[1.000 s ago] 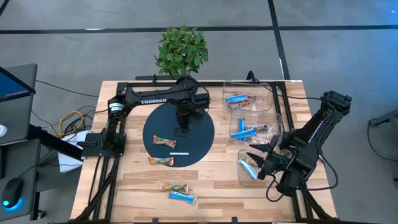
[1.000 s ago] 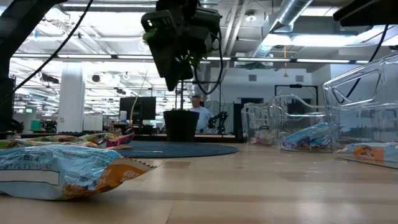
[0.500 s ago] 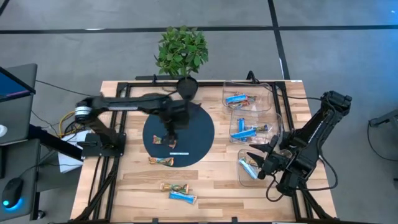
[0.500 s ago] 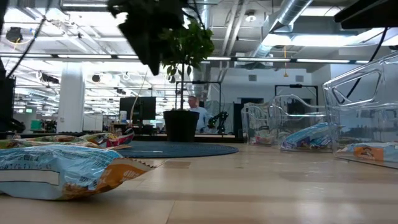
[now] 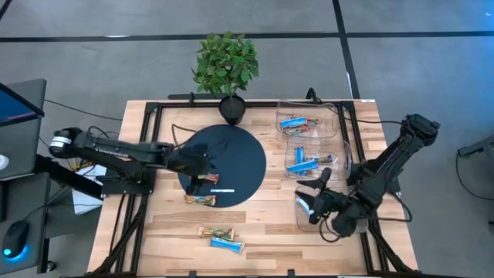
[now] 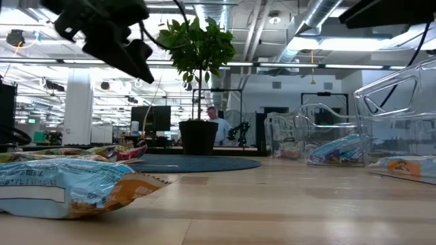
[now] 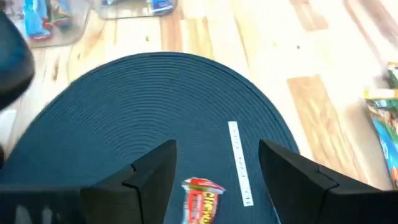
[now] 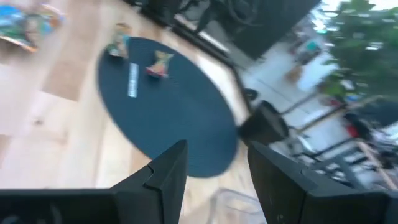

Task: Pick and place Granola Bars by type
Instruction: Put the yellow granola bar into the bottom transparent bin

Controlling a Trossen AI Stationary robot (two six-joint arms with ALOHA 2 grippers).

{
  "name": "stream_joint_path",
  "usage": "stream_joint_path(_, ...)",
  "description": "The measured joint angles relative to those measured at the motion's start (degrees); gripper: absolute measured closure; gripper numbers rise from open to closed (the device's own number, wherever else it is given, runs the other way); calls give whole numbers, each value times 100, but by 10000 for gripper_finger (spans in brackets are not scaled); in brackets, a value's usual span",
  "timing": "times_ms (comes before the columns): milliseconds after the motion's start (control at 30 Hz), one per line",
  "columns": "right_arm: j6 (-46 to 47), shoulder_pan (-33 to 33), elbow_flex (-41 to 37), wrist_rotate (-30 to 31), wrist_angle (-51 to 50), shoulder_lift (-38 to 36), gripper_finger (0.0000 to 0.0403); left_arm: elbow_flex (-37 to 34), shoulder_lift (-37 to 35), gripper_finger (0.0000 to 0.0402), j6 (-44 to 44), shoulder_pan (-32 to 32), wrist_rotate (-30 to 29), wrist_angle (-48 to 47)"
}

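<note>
A red-orange bar lies flat on the round dark mat, beside a thin white strip. My left gripper hovers open above that bar, a finger on either side, not touching it. A green-yellow-brown bar lies on the wood just off the mat's near edge. Another such bar and a blue bar lie nearer the table's near edge. Blue bars lie in three clear bins on the right. My right gripper is open over the nearest bin.
A potted plant stands at the table's far edge behind the mat. The three clear bins line the right side. Bare wood lies between the mat and the near edge. Black frame rails run along both sides.
My left arm has swung out toward the table's left, and its gripper has moved from the mat's middle toward the mat's left near part, above the red-orange bar. My right gripper has shifted a little toward the mat. The bars have stayed put.
</note>
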Motion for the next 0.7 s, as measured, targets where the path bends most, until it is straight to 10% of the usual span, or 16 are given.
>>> stream_joint_path(367,-2349,-1680,14,-4416,2799,271,239,-1046,-111,178,-187,-800,-578,1216)
stream_joint_path(700,-2533,-3056,17,-7282,4496,1611,239,-1110,-126,178,-335,-1184,-1619,849)
